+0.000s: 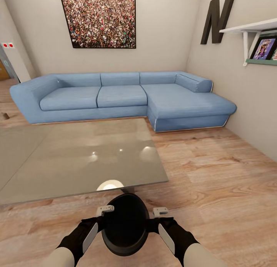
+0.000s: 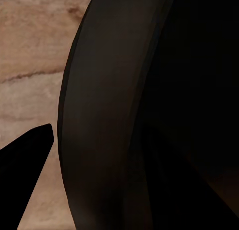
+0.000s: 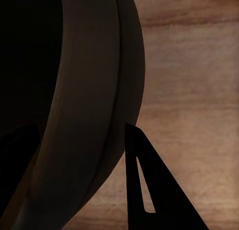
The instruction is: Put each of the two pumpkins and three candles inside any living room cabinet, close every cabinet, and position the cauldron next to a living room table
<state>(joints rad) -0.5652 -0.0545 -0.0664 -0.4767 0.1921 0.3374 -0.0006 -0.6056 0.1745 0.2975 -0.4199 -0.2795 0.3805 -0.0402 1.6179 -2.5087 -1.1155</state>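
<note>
The black cauldron (image 1: pixel 125 225) hangs between my two arms, just before the near edge of the glass-topped table (image 1: pixel 77 155). My left gripper (image 1: pixel 101 222) is shut on its left rim. In the left wrist view, one finger (image 2: pixel 25 170) lies outside the cauldron's wall (image 2: pixel 99 115) and the other sits inside in the dark. My right gripper (image 1: pixel 154 224) is shut on the right rim. There the outer finger (image 3: pixel 142 185) lies against the cauldron wall (image 3: pixel 84 90). The pumpkins, candles and cabinet are out of view.
A blue L-shaped sofa (image 1: pixel 123 95) stands behind the table against the back wall. A white wall shelf (image 1: pixel 254 28) with books hangs at upper right. Wood floor (image 1: pixel 215 170) stretches open to the right of the table.
</note>
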